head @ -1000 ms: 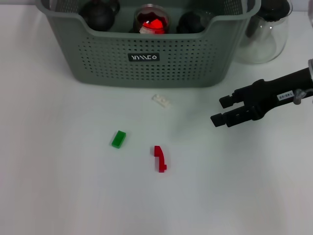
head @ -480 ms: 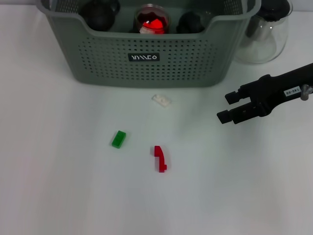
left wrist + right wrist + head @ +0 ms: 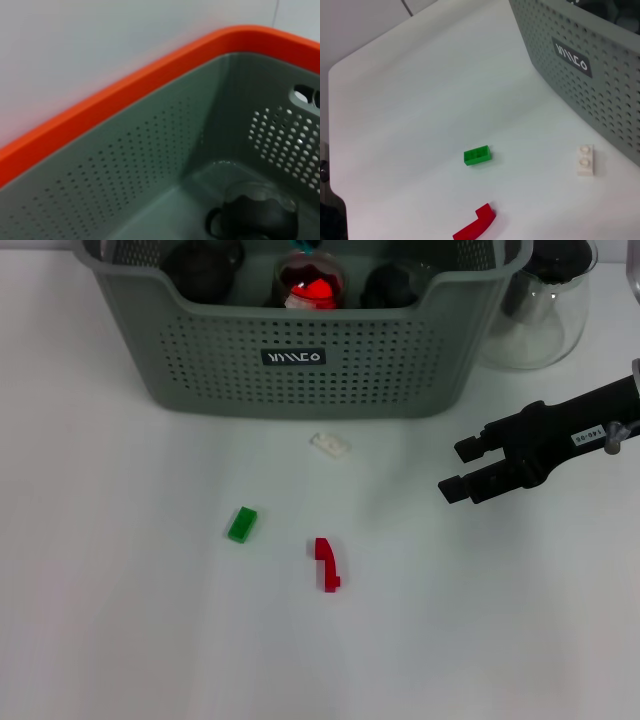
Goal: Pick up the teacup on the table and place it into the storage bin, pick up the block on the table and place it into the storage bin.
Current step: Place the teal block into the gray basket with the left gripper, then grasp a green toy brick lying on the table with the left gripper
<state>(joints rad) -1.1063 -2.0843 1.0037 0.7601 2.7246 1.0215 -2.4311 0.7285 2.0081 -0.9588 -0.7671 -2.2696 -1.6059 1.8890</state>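
The grey-green storage bin (image 3: pixel 300 350) stands at the back centre of the table. Dark teacups (image 3: pixel 200 262) rest inside it beside a clear cup with red in it (image 3: pixel 310 280). One dark teacup (image 3: pixel 255 220) shows on the bin floor in the left wrist view. Three blocks lie on the table in front: white (image 3: pixel 330 445), green (image 3: pixel 242 524) and red (image 3: pixel 327 564). The right wrist view also shows the green block (image 3: pixel 477 155), the white block (image 3: pixel 585 160), the red block (image 3: pixel 475 227) and the storage bin (image 3: pixel 580 65). My right gripper (image 3: pixel 462 468) hovers open and empty, right of the blocks. The left gripper is out of view, over the bin.
A clear glass carafe (image 3: pixel 540 310) stands just right of the bin, behind my right arm. White table surface stretches to the left of the blocks and along the front.
My right gripper drew back slightly to the right, then came a little left again. The blocks and the bin have not moved.
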